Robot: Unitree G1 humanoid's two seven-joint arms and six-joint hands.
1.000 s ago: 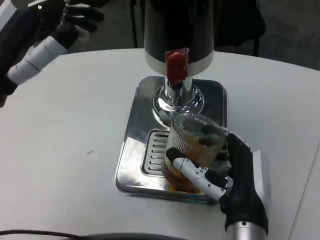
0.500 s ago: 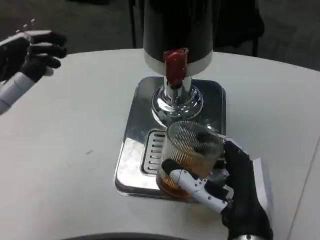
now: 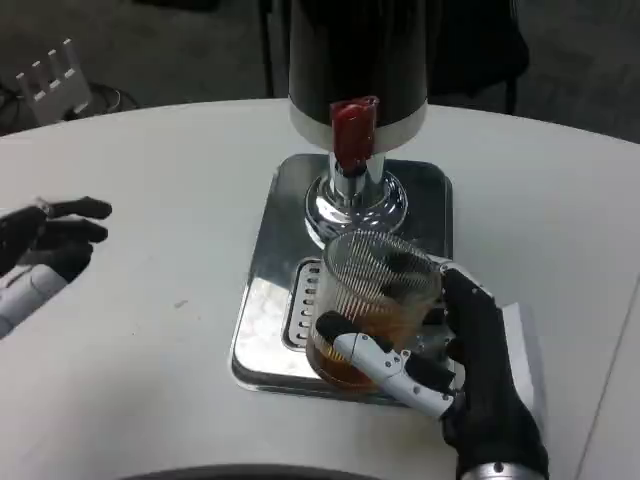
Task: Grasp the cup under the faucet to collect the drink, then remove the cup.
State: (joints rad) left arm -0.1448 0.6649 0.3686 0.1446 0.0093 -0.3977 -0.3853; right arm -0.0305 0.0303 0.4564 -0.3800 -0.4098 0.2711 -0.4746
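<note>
A clear ribbed cup [image 3: 372,300] holding amber drink stands over the front of the steel drip tray [image 3: 270,250], a little forward of the faucet. My right hand [image 3: 460,370] grips the cup from the right, with fingers wrapped around its lower front. The dispenser's black body [image 3: 355,55] rises at the back, and its red tap lever [image 3: 352,133] sits above the chrome spout [image 3: 348,195]. My left hand [image 3: 45,245] hovers well above the table at the far left, fingers loosely apart and holding nothing.
A slotted grate [image 3: 305,300] lies in the tray left of the cup. The white table [image 3: 150,330] spreads out to the left and the front. A small white object [image 3: 55,75] sits beyond the table's far left edge.
My left hand has dropped from high at the upper left to a lower height over the table. My right hand has moved the cup slightly to the left.
</note>
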